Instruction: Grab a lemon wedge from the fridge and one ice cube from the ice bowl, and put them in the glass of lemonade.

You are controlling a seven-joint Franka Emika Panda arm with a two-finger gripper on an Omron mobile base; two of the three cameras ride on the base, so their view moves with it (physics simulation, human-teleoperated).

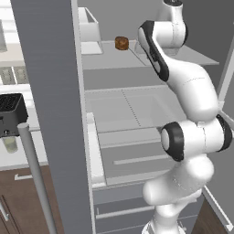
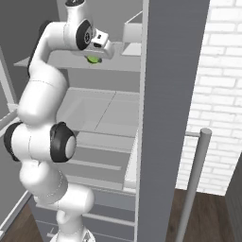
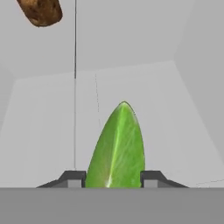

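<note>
Inside fridge [image 1: 55, 114]: pincer [image 3: 113, 178] clamps lemon wedge [image 3: 117, 146].

A kitchen: open fridge [image 1: 50, 114], toaster [image 1: 10, 112], brick wall [image 2: 220, 94].

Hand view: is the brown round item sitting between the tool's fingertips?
No, the lemon wedge sits between the fingertips; the brown item lies farther back on the shelf.

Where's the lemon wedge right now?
In the hand view the lemon wedge sits between the end effector's fingertips, over the fridge shelf, with the small brown item at upper left.
</note>
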